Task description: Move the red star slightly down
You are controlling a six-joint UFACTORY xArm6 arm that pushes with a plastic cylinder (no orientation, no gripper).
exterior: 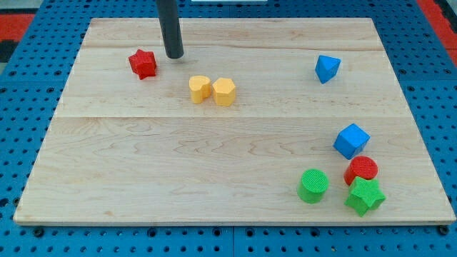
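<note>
I count eight blocks on the table [143, 164]. Two are red [143, 63] [362, 169], two yellow [200, 88] [224, 91]. Two are blue [327, 68] [351, 140], two green [313, 185] [365, 196].

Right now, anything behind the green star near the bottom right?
The red cylinder sits just behind the green star, toward the view's top; its lower edge is covered by the star, so contact can't be confirmed. My tip is far off, beside the red star.

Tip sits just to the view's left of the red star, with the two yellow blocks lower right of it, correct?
Not quite: my tip sits just to the view's right of the red star, slightly higher. The two yellow blocks are lower right, as the camera view shows.
</note>
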